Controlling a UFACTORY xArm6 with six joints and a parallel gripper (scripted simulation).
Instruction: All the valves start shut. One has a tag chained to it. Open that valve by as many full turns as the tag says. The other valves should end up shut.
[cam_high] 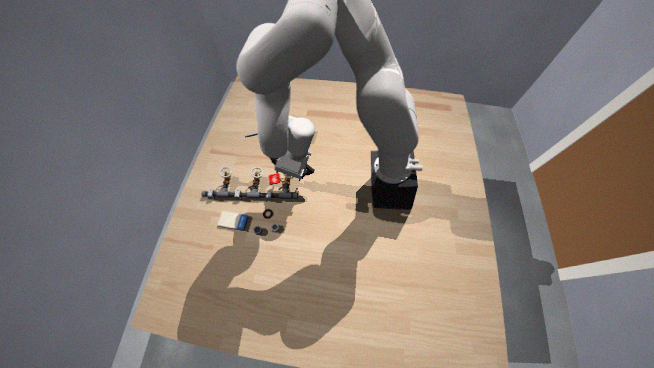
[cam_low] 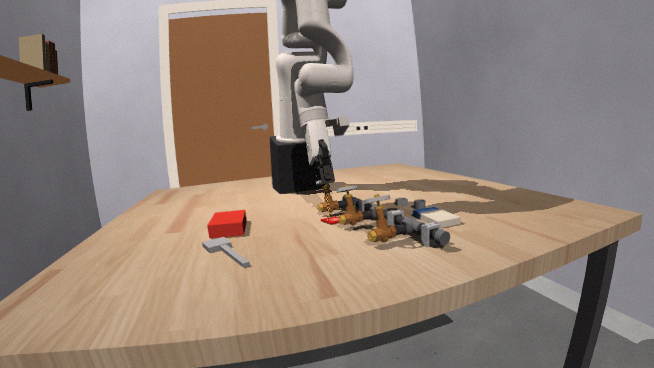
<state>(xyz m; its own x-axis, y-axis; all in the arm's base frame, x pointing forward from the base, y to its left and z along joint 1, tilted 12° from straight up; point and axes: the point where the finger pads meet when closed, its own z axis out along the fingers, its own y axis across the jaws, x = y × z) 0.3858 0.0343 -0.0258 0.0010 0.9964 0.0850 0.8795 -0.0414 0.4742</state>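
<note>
A grey pipe manifold (cam_high: 252, 194) carries three brass valves with round handwheels. The left valve (cam_high: 225, 173) and the middle valve (cam_high: 256, 173) stand free. A red tag (cam_high: 274, 179) hangs by a chain beside the right valve (cam_high: 286, 186); the tag also shows in the exterior view (cam_low: 330, 219) lying on the table. My gripper (cam_high: 292, 172) is open, just above the right valve's handwheel, which it hides from above. In the exterior view the gripper (cam_low: 325, 176) hovers over that valve (cam_low: 328, 201), with fingers apart and not touching it.
A white and blue block (cam_high: 233, 220), a black ring (cam_high: 267, 217) and two small grey fittings (cam_high: 266, 230) lie in front of the manifold. A red box (cam_low: 227, 223) and a grey hammer (cam_low: 226, 250) lie on the far side. The black robot base (cam_high: 394, 192) stands to the right.
</note>
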